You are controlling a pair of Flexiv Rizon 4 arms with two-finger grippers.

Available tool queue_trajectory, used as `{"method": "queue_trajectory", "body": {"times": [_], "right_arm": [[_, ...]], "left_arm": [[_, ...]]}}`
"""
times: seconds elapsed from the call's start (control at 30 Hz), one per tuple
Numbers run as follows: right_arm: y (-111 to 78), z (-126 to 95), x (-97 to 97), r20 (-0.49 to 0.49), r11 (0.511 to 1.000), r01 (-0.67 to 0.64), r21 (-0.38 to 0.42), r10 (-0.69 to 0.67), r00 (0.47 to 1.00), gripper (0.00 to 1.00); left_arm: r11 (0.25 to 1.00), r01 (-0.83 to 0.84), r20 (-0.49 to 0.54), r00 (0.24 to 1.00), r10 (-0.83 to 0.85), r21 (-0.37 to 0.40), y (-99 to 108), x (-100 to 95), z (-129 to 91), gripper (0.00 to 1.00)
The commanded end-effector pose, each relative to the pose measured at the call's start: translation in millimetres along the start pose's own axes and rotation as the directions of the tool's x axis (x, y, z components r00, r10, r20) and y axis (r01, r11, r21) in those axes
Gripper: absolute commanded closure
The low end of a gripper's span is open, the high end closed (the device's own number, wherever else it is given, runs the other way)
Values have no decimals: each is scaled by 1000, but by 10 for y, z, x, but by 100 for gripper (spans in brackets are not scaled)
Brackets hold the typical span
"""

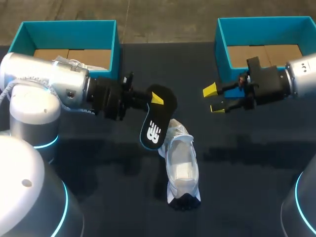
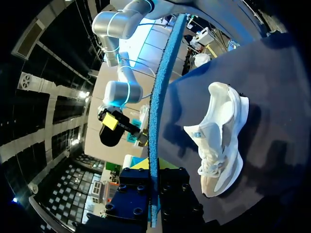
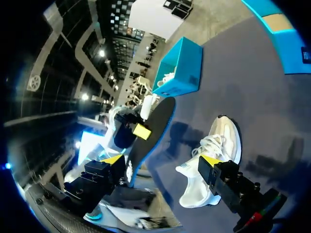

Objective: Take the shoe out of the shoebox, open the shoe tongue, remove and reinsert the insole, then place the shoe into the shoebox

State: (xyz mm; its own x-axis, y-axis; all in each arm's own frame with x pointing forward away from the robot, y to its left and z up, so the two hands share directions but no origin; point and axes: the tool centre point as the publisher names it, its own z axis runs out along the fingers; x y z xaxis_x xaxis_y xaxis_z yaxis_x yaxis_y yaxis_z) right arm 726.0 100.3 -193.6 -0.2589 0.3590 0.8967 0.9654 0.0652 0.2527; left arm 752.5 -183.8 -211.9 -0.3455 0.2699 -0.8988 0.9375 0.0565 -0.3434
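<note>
The left arm [image 1: 44, 81] is polished silver with a black wrist, a braided white cable at its nine o'clock and glowing cyan rings. The right arm [image 1: 302, 69] is silver too, its black right gripper [image 1: 213, 99] bearing yellow-tipped fingers [image 1: 210, 90].

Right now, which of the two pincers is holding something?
The left pincer: it clamps the black insole; the right pincer hangs open and empty.

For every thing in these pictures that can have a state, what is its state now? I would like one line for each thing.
insole: out of the shoe, gripped at one end.
left tool: shut on the insole.
right tool: open, holding nothing.
shoe: on the table, outside both boxes.
left shoebox: open, second white shoe inside.
right shoebox: open, cardboard floor showing.
</note>
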Motion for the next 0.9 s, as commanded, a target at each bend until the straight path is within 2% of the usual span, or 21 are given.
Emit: {"method": "queue_trajectory", "body": {"times": [0.03, 0.13, 0.43, 0.6, 0.63, 0.9], "right_arm": [[-77, -88, 42, 45, 986, 164, 39, -165, 985, 0], [-185, -191, -11, 68, 967, 245, 66, -250, 966, 0], [-457, -479, -215, 91, 893, 436, 111, -446, 890, 0], [-587, -599, -249, 86, 852, 503, 147, -517, 852, 0], [-587, -599, -249, 86, 852, 503, 147, -517, 852, 0], [-587, -599, -249, 86, 852, 503, 147, -517, 852, 0]], "left_arm": [[997, 73, -1, 997, -73, -24, -138, 34, 59, 100], [991, 133, -12, 991, -133, -34, -241, 57, 76, 100], [960, 280, -24, 960, -280, 7, -578, 103, 88, 100], [895, 442, 32, 895, -444, 55, -715, 150, 134, 100], [876, 479, 46, 875, -482, 59, -732, 161, 144, 100], [876, 479, 46, 875, -482, 59, -732, 161, 144, 100]]}}
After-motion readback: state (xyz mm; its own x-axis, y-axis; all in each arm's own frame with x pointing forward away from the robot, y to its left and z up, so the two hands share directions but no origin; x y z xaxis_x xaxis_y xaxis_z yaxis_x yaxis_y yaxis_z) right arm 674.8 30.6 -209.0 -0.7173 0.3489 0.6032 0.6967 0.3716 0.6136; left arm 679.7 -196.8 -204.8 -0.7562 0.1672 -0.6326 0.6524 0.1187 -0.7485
